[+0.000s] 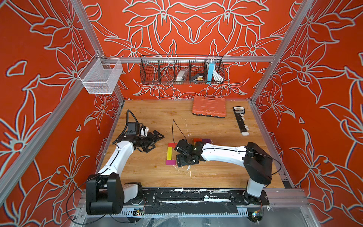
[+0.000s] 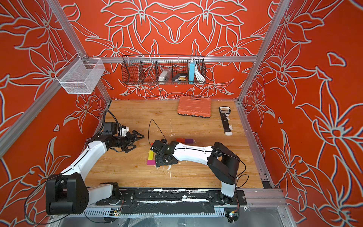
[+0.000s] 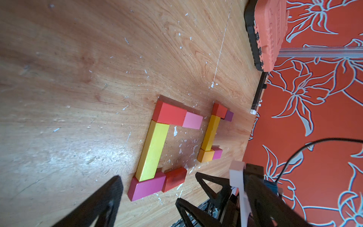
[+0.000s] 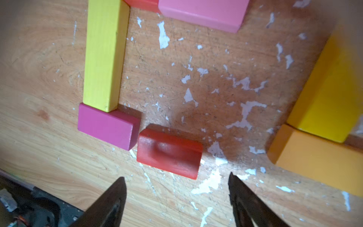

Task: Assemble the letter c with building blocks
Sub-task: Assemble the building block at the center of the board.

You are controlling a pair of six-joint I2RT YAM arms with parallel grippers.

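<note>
Left gripper (image 1: 157, 142): spread wide, empty, left of the blocks.
Building blocks (image 3: 155, 149): two C outlines, centre of surface (image 1: 149, 118); probably light, rigid, slick-painted; pinch across narrow sides.
Red block (image 4: 170, 153): near arm, slightly askew.
Right gripper (image 4: 176, 176): jaws parted, empty, just beside it.

In both top views the right arm (image 1: 222, 152) covers many of the building blocks (image 1: 205, 141). The yellow bar (image 1: 169, 153) and magenta block (image 1: 170, 162) peek out beside it. In the right wrist view the edge cuts off the pink block (image 4: 204, 11), and the orange block (image 4: 318, 159) is cut off too.
</note>
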